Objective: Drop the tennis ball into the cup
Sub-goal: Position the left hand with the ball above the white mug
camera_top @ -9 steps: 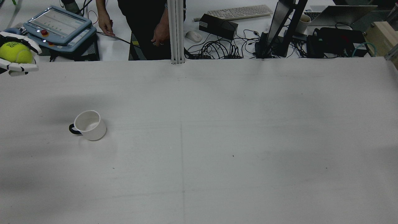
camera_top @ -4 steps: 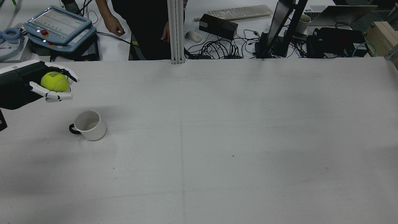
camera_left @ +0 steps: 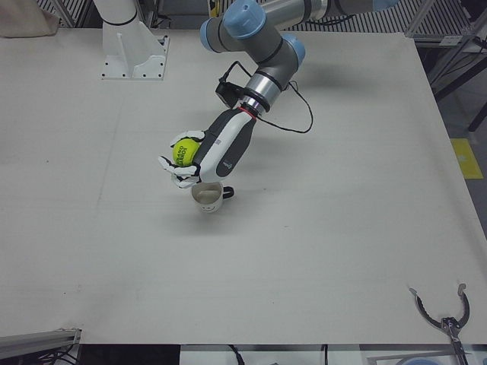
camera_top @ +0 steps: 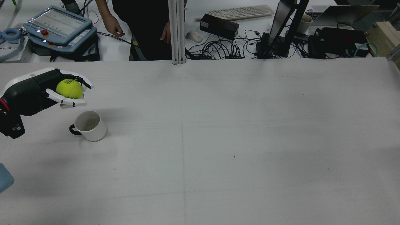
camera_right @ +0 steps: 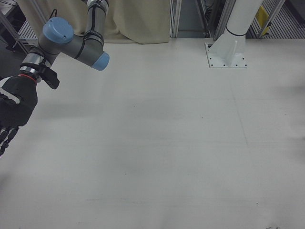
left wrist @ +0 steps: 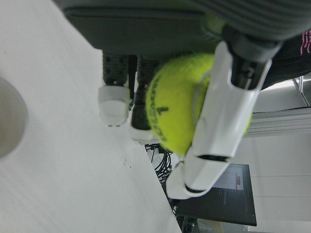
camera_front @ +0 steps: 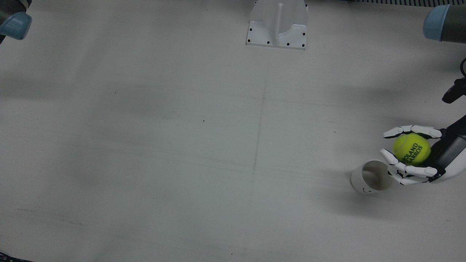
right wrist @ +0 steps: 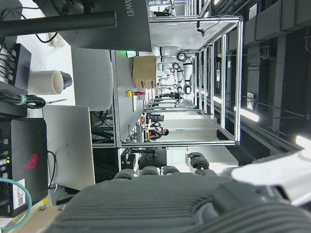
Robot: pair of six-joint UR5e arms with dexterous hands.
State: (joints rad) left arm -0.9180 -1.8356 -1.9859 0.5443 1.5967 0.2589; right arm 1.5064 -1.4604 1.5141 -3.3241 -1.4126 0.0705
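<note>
Yellow-green ball: the tennis ball [camera_top: 69,88] sits in the left hand [camera_top: 64,90], fingers [camera_top: 67,102] curled round it from both sides, held up off the table [camera_top: 218,140]
Cup: the white cup [camera_top: 90,125] with a dark handle stands upright on the table on the robot's left half, mouth open
Rear view: the ball hangs beyond the cup and a little to its left, not over the mouth; a person [camera_top: 140,22] stands past the far edge by the teach pendant [camera_top: 59,26]
Front view: lettering on the ball [camera_front: 411,149] reads plainly from above; the left hand [camera_front: 413,156] has its lower fingers [camera_front: 395,168] crossing the cup [camera_front: 371,177] rim, which the rear view does not show
Left-front view: part of the left arm [camera_left: 259,46] shows, reaching down to the left hand [camera_left: 202,156] with the ball [camera_left: 185,152] just above and beside the cup [camera_left: 207,197]; whether hand and rim touch I cannot tell
Left hand view: close on the ball [left wrist: 180,107] with white fingers [left wrist: 218,121] clasped over it; only a sliver of the cup [left wrist: 9,121] shows at the edge
Right hand: seen in the right-front view [camera_right: 14,112], dark back of the hand at the frame edge, well away from the cup; fingers cut off, so whether spread or closed I cannot tell
Change since earlier: the left hand has carried the ball inward from the table's far left edge to just beside the cup; the cup has not moved
</note>
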